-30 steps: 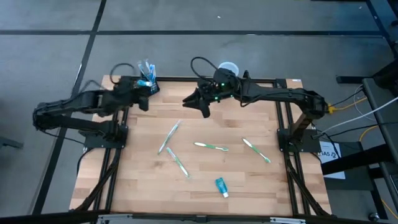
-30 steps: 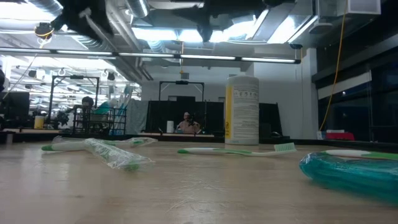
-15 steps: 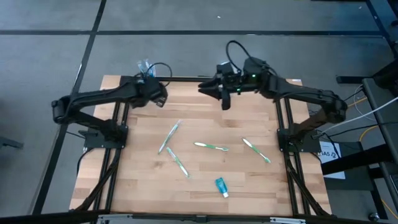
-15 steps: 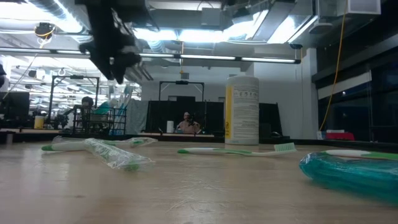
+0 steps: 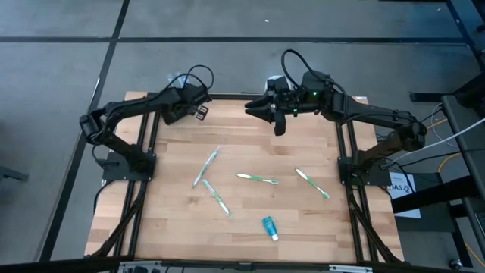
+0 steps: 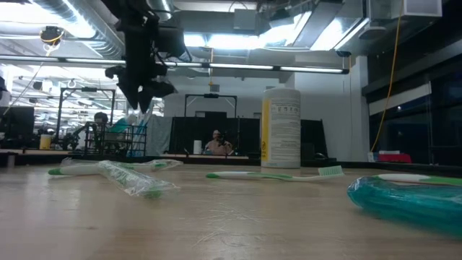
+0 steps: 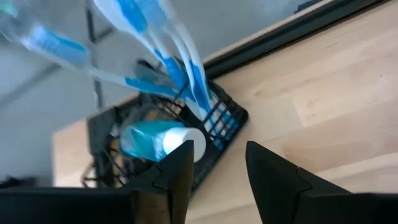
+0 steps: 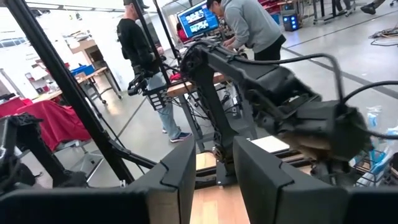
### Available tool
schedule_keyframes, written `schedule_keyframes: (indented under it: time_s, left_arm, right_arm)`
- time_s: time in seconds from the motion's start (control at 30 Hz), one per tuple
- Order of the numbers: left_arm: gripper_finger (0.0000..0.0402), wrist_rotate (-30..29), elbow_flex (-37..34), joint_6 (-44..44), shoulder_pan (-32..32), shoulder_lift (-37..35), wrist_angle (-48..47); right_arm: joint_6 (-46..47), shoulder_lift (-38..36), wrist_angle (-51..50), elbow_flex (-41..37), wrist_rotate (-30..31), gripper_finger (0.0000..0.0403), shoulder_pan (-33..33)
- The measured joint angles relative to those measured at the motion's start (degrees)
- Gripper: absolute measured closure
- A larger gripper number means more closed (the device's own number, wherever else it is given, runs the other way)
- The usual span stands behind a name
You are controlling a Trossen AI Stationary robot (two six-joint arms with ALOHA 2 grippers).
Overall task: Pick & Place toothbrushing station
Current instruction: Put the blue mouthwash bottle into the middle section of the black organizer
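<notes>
My left pincer (image 7: pixel 214 168) hangs parted over the toothbrushing station (image 7: pixel 168 134), upper left of the high view, lined up to grasp it. My right pincer (image 5: pixel 276 121), holding nothing, waits at upper centre.

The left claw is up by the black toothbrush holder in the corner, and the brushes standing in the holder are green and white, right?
Not quite. The brushes standing in the black toothbrush holder are blue and white, as the left wrist view shows. The green and white ones lie loose on the table. The rest is right: the left claw is up by the holder in the corner.
</notes>
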Motion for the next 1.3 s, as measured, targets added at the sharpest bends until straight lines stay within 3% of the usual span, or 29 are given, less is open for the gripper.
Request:
schedule_keyframes:
  time_s: [0.23, 0.5, 0.77, 1.3]
  left_arm:
    - [0.0271, 4.51, 0.0, -0.24, 2.66, 0.0, -0.19]
    - [0.0244, 0.51, 0.0, 3.61, 3.01, 0.02, -2.81]
    - [0.0225, 1.16, 0.0, 4.09, 5.01, 0.0, -1.76]
    - [0.0247, -6.49, 0.09, 1.7, 7.22, -0.93, -7.83]
  right_arm:
    - [0.14, 0.0, 0.0, 0.0, 0.0, 0.0293, 0.22]
    - [0.16, 0.0, 0.44, 0.0, -0.44, 0.0293, 0.41]
    - [0.14, 0.0, 0.94, 0.0, -0.42, 0.0293, 1.53]
    - [0.21, 0.0, 0.9, 0.0, 0.0, 0.0293, 2.58]
